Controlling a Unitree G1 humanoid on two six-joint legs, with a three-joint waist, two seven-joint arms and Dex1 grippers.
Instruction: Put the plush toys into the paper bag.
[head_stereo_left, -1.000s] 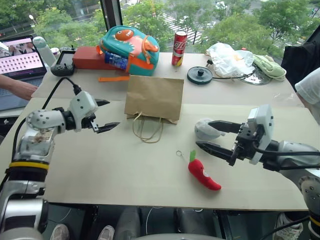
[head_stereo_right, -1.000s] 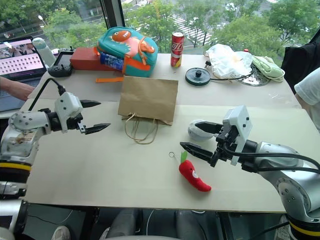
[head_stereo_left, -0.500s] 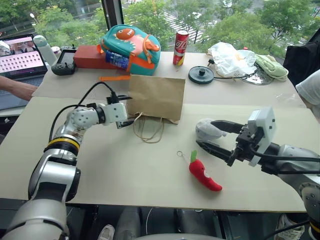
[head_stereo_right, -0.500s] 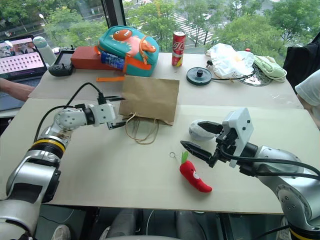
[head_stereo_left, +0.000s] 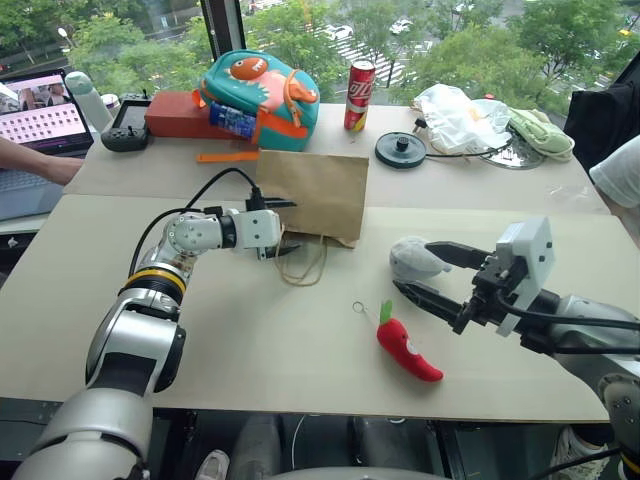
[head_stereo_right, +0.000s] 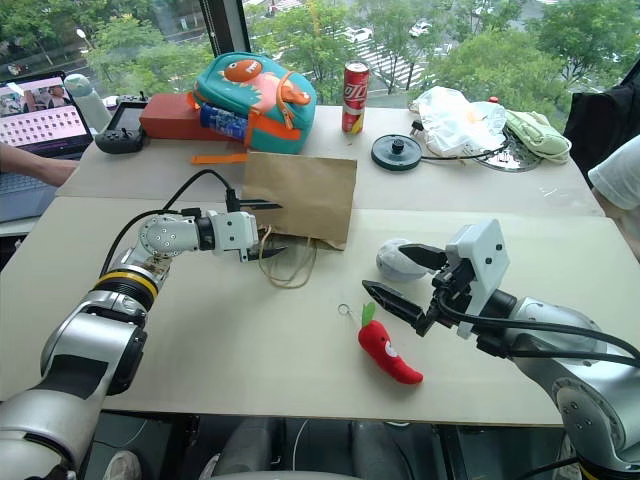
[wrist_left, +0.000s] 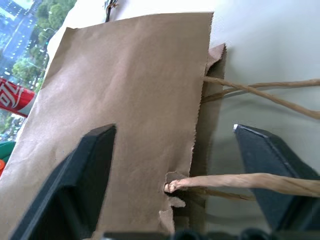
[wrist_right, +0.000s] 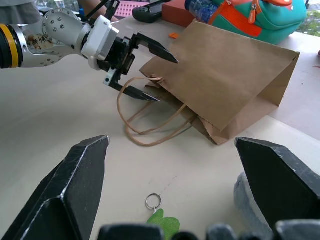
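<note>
The brown paper bag (head_stereo_left: 312, 195) lies flat on the table, its mouth and cord handles (head_stereo_left: 300, 262) facing me. My left gripper (head_stereo_left: 284, 228) is open at the near left corner of the mouth. One finger (wrist_left: 92, 165) is over the bag's upper face, the other (wrist_left: 262, 160) over the table beside a handle (wrist_left: 250, 182). The grey-and-white plush toy (head_stereo_left: 412, 258) lies on the table, below and beyond the fingers of my open right gripper (head_stereo_left: 425, 275). The red chili plush toy (head_stereo_left: 406, 346) lies just in front of that gripper, touched by nothing.
Along the far table edge stand a teal-and-orange dinosaur backpack (head_stereo_left: 260, 95), a red can (head_stereo_left: 359, 95), a black round disc (head_stereo_left: 400, 150) and a white plastic bag (head_stereo_left: 455, 115). A laptop (head_stereo_left: 35, 110) and a person's hand (head_stereo_left: 40, 165) are at far left.
My left gripper has moved right to the bag's mouth and its fingers have narrowed somewhat. The right gripper and both toys have stayed in place.
</note>
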